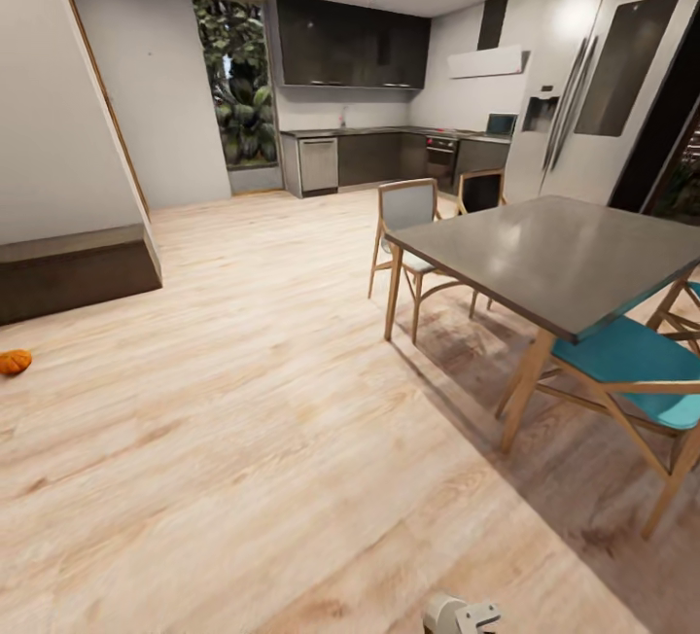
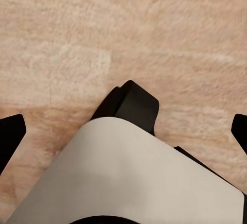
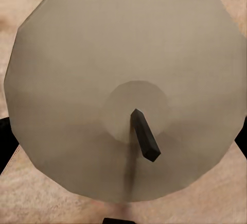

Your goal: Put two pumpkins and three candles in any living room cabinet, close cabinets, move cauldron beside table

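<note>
A pale grey-cream candle point(image 3: 123, 69) with a dark wick sits right in front of the right wrist camera. My right gripper point(image 3: 123, 139) is shut on the candle, with a dark finger against each side of it. One orange pumpkin point(image 1: 14, 362) lies on the wood floor at the far left. Behind it, a long low dark-brown unit point(image 1: 78, 274) that looks like the cabinet stands against the wall, with no drawer pulled out. My left gripper point(image 2: 123, 128) hangs open and empty over the floor and my own base. The cauldron is out of view.
A grey-topped dining table point(image 1: 554, 260) with wooden legs stands at the right, ringed by chairs, two with teal seats point(image 1: 632, 362). Kitchen units and a fridge point(image 1: 603, 89) line the far wall. Open wood floor point(image 1: 243, 440) stretches between the table and the pumpkin.
</note>
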`<state>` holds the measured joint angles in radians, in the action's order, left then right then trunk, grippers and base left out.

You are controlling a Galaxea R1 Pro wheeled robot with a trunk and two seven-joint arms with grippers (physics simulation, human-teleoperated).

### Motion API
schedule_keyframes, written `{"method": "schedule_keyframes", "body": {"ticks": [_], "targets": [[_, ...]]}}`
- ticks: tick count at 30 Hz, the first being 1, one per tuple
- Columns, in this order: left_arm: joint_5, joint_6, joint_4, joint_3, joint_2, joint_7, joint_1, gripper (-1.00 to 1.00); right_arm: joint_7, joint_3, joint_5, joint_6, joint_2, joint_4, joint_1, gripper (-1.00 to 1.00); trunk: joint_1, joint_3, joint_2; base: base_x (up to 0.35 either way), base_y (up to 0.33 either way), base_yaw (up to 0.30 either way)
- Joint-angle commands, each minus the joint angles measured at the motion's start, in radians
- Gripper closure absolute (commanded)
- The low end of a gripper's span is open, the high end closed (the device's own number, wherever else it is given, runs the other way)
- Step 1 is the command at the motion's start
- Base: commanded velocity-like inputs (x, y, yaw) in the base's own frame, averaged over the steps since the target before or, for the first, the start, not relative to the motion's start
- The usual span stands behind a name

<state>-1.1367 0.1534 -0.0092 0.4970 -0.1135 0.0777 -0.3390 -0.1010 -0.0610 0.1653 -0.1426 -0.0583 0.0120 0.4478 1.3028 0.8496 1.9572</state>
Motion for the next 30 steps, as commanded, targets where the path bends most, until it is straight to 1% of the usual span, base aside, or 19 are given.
{"method": "schedule_keyframes", "body": {"ticks": [1, 3, 14, 18, 25, 30], "targets": [[0.0, 0.0, 0.0, 0.0, 0.0, 0.0, 0.0, -1.0, 0.0, 0.0, 0.0, 0.0, 0.0, 0.0, 0.0, 1.0, 0.0, 0.0, 0.0, 0.061, 0.0, 0.295], [0.0, 0.0, 0.0, 0.0, 0.0, -0.001, 0.0, -1.0, 0.0, 0.0, 0.0, 0.0, 0.0, 0.0, 0.0, 1.0, 0.0, 0.0, 0.0, 0.151, 0.0, 0.295], [0.0, 0.0, 0.0, 0.0, 0.0, -0.001, 0.0, -1.0, 0.0, 0.0, 0.0, -0.001, 0.002, 0.0, 0.0, 1.0, 0.0, 0.0, 0.0, 0.304, 0.0, 0.28], [0.0, 0.0, 0.0, 0.001, 0.0, -0.001, 0.0, -1.0, 0.001, 0.0, 0.0, -0.003, 0.011, -0.003, 0.0, 1.0, 0.0, 0.0, 0.0, 0.054, 0.0, 0.05], [0.0, 0.0, 0.0, 0.001, 0.001, -0.001, 0.0, -1.0, 0.003, -0.001, -0.006, -0.005, 0.002, 0.001, 0.0, 1.0, 0.0, 0.0, 0.0, 0.003, 0.0, 0.008], [0.0, 0.0, 0.0, 0.001, 0.001, 0.0, 0.0, -1.0, 0.003, 0.0, -0.009, -0.018, 0.0, 0.0, 0.0, 1.0, 0.0, 0.0, 0.0, 0.0, 0.0, 0.22]]}}
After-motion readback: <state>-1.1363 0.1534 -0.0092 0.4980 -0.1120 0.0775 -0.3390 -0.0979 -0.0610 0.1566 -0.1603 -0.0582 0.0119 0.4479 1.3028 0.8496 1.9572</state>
